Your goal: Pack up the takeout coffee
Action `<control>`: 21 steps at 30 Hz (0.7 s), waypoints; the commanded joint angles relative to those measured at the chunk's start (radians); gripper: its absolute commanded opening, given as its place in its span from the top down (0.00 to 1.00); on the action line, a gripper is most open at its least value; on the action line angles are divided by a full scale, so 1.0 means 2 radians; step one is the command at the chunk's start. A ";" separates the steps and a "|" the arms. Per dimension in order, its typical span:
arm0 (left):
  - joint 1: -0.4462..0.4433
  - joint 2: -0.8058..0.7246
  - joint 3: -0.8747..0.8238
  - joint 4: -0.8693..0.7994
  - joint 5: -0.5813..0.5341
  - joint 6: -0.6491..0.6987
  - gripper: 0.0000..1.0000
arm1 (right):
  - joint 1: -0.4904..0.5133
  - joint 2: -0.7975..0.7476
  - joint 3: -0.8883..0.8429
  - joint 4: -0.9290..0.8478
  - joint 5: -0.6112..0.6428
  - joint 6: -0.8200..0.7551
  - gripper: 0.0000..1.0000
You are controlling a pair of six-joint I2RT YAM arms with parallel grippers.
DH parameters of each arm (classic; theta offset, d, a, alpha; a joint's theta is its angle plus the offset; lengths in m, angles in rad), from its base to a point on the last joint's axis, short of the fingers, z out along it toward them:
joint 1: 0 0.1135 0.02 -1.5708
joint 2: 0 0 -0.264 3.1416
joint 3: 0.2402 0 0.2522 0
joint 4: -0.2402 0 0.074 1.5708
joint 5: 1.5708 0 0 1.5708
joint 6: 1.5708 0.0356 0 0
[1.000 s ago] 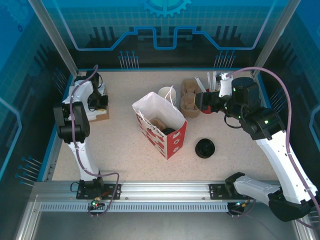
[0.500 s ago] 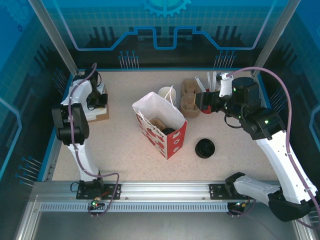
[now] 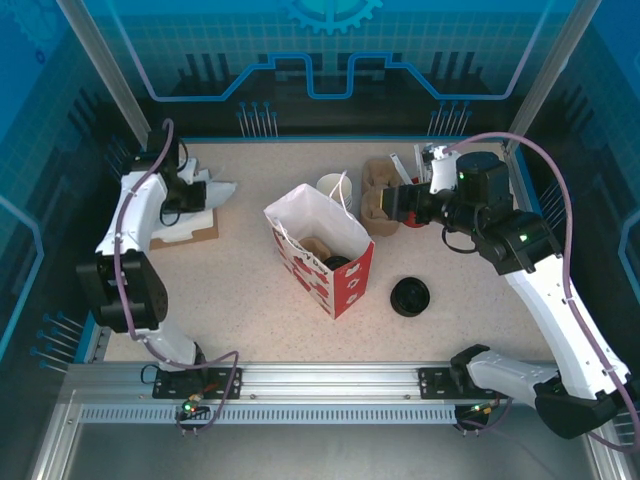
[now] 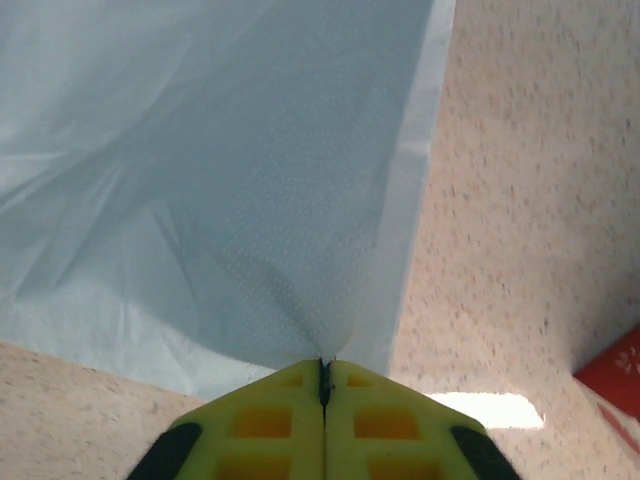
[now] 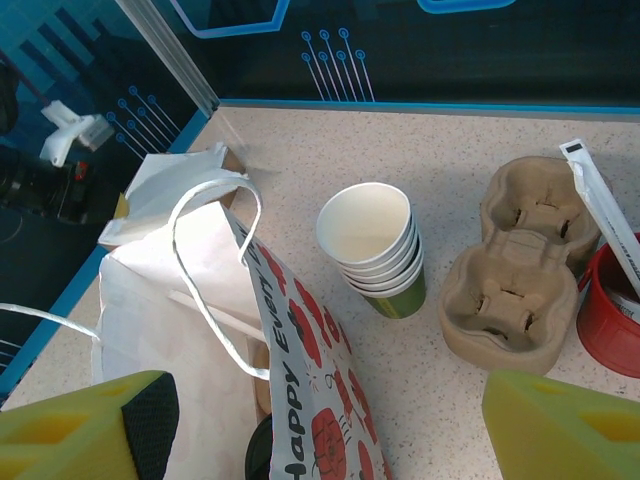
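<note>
Left claw clenched on the corner of a white napkin, held above the tabletop; the sheet's far edges are cut off in the wrist view; the bag stands open mid-tabletop; the coffee sits inside it, only its black lid showing, its wall hidden; behind the bag, a cup stack and a carrier; right claw released, holding nothing, near the carrier; lids lie right of the bag.

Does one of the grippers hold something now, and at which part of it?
The left gripper is shut on a white napkin, pinching it by one corner. The right gripper is open and holds nothing.
</note>
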 commanded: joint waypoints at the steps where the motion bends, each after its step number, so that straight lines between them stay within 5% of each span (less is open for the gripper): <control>1: 0.004 0.004 -0.035 0.005 0.042 -0.006 0.68 | -0.006 0.002 -0.002 0.013 -0.009 0.001 0.18; 7: 0.007 -0.010 -0.026 0.001 0.070 -0.028 0.36 | -0.005 0.003 0.003 -0.002 -0.005 0.001 0.18; 15: 0.089 -0.120 -0.150 0.116 0.176 -0.201 0.16 | -0.006 -0.004 -0.007 -0.004 0.004 0.003 0.18; 21: 0.158 -0.158 -0.258 0.219 0.244 -0.307 0.11 | -0.005 -0.003 -0.010 -0.004 0.004 0.001 0.18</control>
